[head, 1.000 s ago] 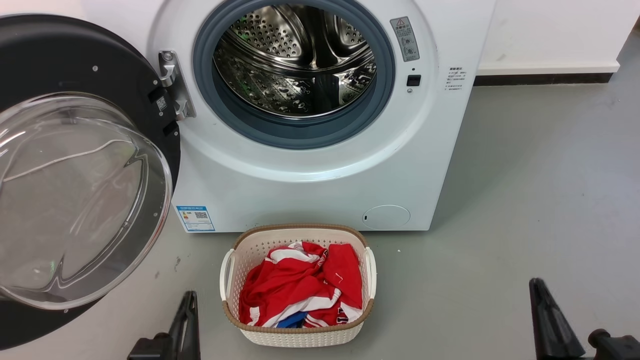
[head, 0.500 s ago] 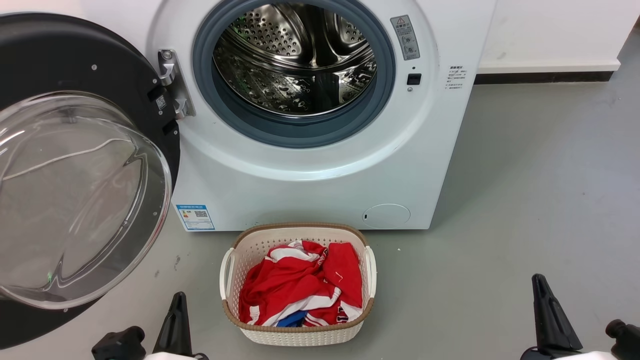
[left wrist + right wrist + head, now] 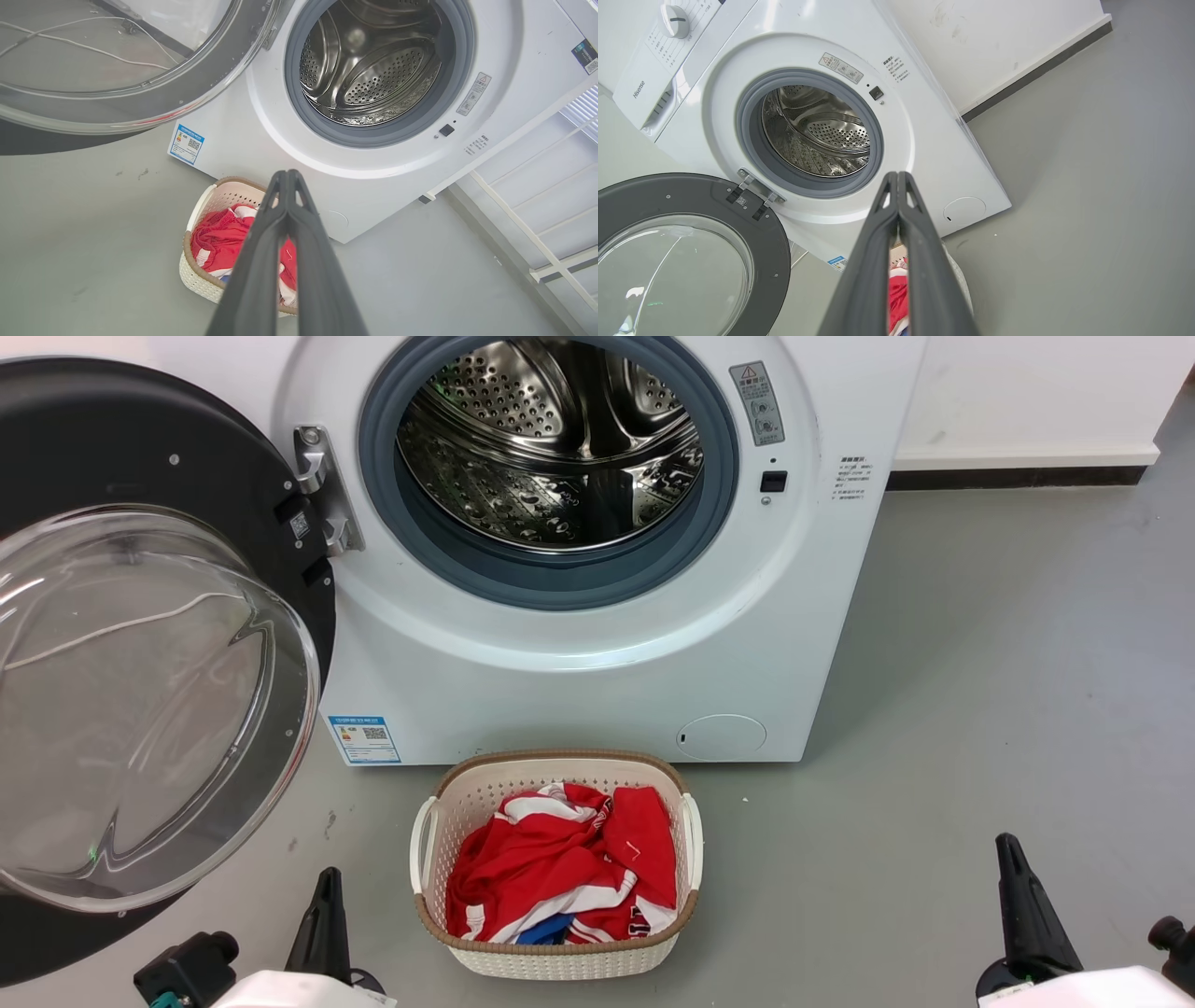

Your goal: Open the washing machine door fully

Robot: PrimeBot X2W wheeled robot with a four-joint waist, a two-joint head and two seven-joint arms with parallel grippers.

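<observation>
I am holding my left claw (image 3: 287,174) with its fingers pressed together on nothing, and my right claw (image 3: 897,174) is pinched together, empty too. The washing machine door (image 3: 140,709) is hanging swung wide open ahead of my left claw and off to its left, well apart. The washing machine (image 3: 560,681) is standing ahead, between both claws, and the basket (image 3: 560,963) of red clothes (image 3: 560,868) is sitting between them, nearer the left.

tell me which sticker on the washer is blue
The label low on the washing machine, by the open washing machine door; the warning sticker beside the drum is grey.
</observation>
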